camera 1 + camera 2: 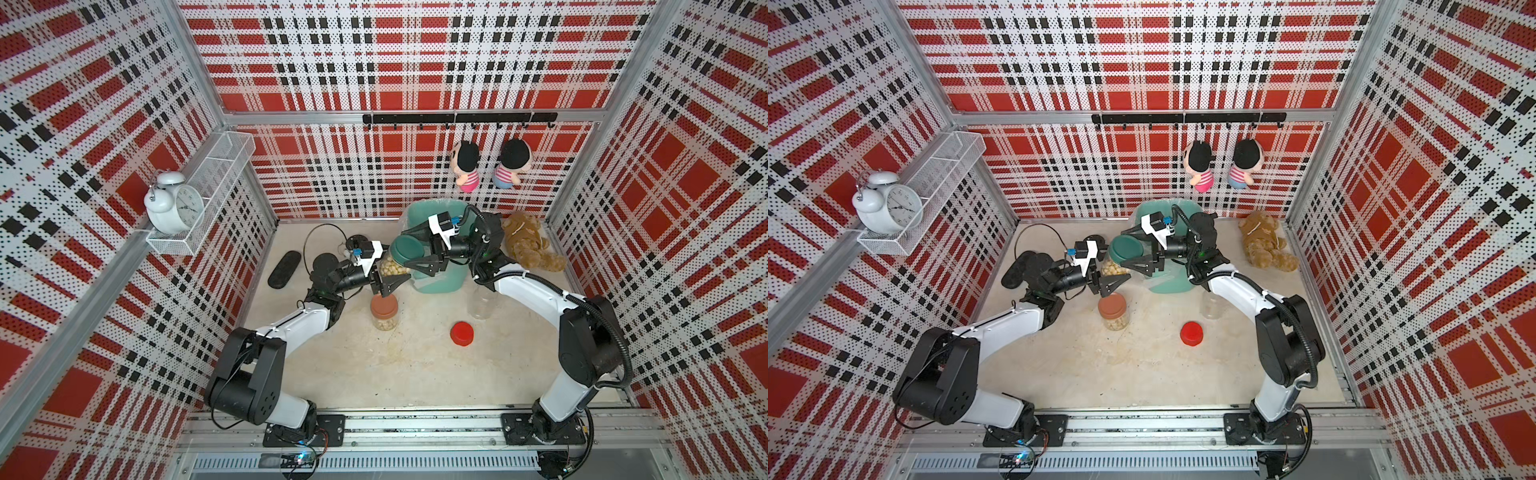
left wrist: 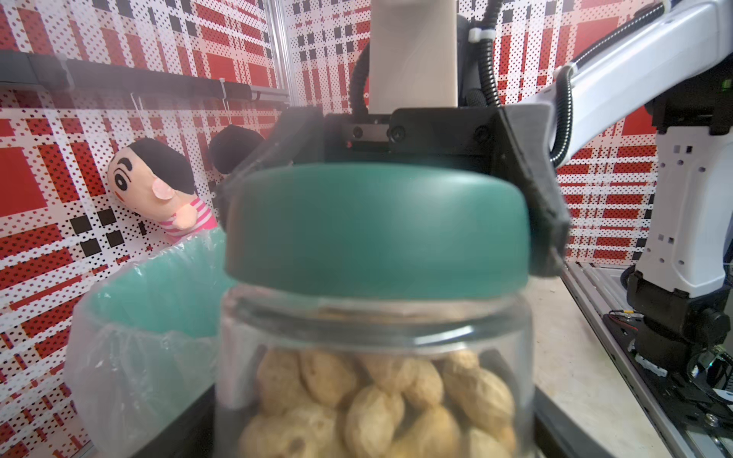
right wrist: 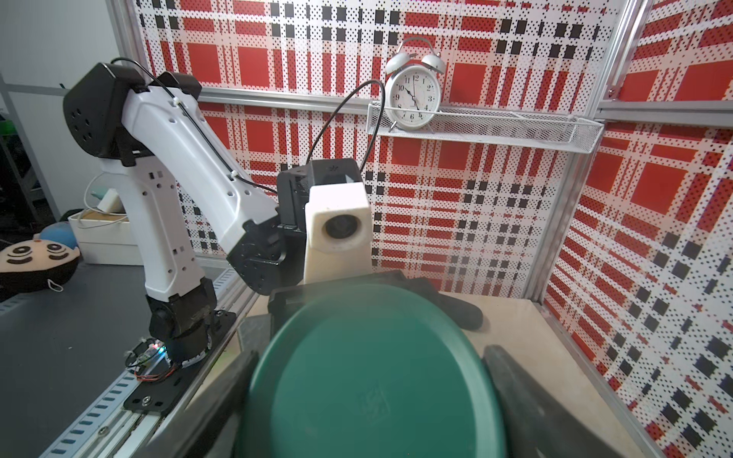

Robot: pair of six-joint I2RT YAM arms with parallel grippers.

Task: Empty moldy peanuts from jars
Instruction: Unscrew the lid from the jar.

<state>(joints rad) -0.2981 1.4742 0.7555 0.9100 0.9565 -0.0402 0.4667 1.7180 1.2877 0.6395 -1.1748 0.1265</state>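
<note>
Looking at both top views, I saw the left gripper (image 1: 390, 273) closed on the clear body of the green-lidded jar (image 2: 357, 329), which was lifted off the surface (image 1: 415, 365), just beside the teal bin (image 1: 446, 282). The right gripper (image 1: 409, 248) reached in from the opposite side, and its jaws were set wide around the dark green lid (image 3: 373, 380), pressing it on both sides as far as I could tell. I judged the step in hand to be the unscrewing. To do it well, I would turn the right wrist around the jar's own axis while the left grip held firm. I would pull the lid away only when the thread was free, because the moldy peanuts (image 2: 377, 400) filled the jar almost to its shoulder and could spill outside the bin. The jar was tilted: its long axis ran from the left gripper toward the right one, with the lid end pointing toward the bin and somewhat upward.
</note>
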